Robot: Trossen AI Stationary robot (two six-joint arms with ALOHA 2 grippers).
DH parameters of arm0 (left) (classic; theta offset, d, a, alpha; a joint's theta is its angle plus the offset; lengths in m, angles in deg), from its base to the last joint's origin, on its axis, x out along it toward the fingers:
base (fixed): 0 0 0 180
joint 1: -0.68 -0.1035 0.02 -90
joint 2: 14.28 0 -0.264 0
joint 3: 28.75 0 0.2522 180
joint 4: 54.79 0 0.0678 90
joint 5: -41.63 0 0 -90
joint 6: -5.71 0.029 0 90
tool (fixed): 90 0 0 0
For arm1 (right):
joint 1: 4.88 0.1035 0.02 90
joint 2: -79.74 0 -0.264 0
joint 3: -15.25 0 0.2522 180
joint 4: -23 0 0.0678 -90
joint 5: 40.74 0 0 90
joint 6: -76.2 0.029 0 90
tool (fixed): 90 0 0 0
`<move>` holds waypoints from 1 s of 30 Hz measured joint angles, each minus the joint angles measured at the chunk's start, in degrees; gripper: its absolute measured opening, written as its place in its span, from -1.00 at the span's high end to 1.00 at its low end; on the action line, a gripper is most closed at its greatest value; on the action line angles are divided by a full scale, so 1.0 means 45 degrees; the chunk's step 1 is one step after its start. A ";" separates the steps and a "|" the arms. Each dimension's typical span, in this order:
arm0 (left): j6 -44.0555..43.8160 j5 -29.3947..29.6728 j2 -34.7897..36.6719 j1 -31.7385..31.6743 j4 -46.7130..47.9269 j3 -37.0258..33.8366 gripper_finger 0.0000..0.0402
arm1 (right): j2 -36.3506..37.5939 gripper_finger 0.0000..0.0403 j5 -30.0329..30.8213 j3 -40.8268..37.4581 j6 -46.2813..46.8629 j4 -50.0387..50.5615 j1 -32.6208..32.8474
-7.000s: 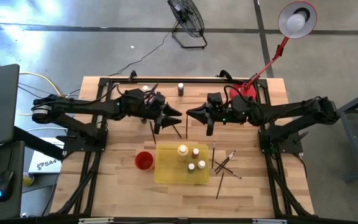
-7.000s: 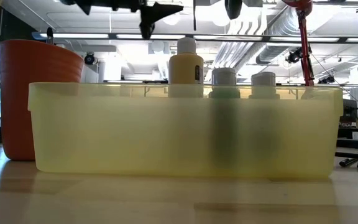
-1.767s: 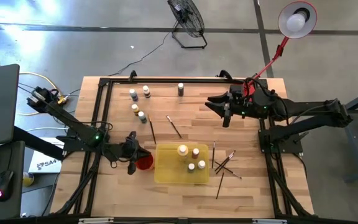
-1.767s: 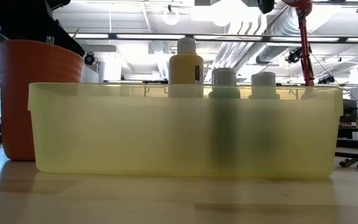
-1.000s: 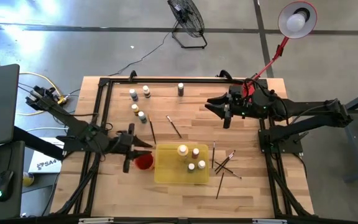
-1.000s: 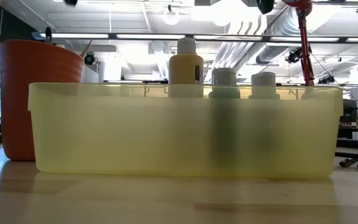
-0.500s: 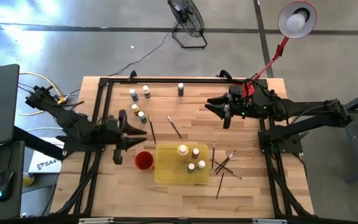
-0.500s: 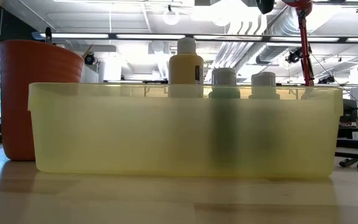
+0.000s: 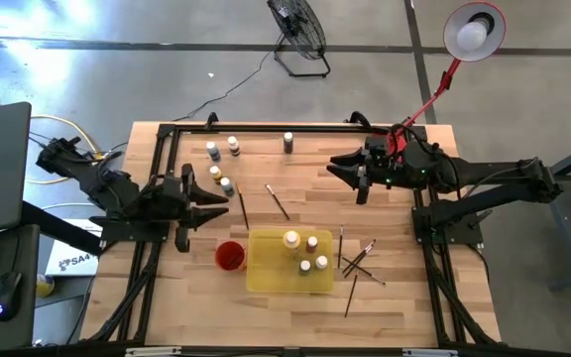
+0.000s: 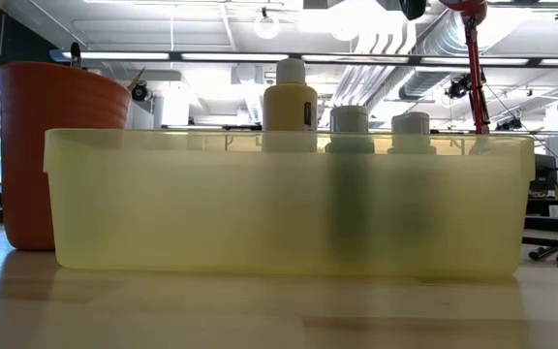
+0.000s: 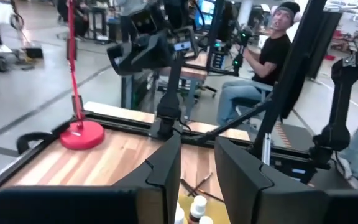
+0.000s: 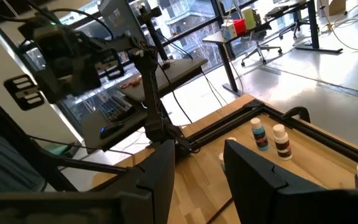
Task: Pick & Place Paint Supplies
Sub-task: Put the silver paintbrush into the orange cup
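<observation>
Your left gripper (image 9: 216,200) hung empty, fingers narrowly apart, at nine o'clock well above loose bottles (image 9: 223,183), presumably lining up a pick; the right gripper (image 9: 343,172), likewise parted and empty, waited at two o'clock.

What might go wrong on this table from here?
1. The left end effector hangs well above a cluster of small paint bottles; a low sideways move could topple them.
2. The red cup stands close by, so a low sweep might tip it.
3. The loose paintbrushes lie crossed, so picking one may drag others.

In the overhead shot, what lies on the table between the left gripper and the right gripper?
In the high view, two paintbrushes lie between the left gripper and right gripper: one beside the left, another midway.
</observation>
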 joint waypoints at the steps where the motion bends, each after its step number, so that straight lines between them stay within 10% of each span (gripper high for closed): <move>1: -0.0054 -0.0425 -0.0006 -0.0295 0.0056 0.0000 0.52 | 0.0000 0.35 0.0000 0.0000 0.0000 -0.0047 0.0000; 16: -0.0122 -0.7427 -0.0195 -0.6675 0.0221 0.0000 0.52 | 0.0052 0.35 -0.0630 0.0000 0.1750 0.0397 0.0003; 30: -0.0265 -0.7575 -0.0680 -0.8333 0.0237 -0.0010 0.52 | 0.0008 0.41 -0.1088 0.0005 1.0310 0.9828 0.0025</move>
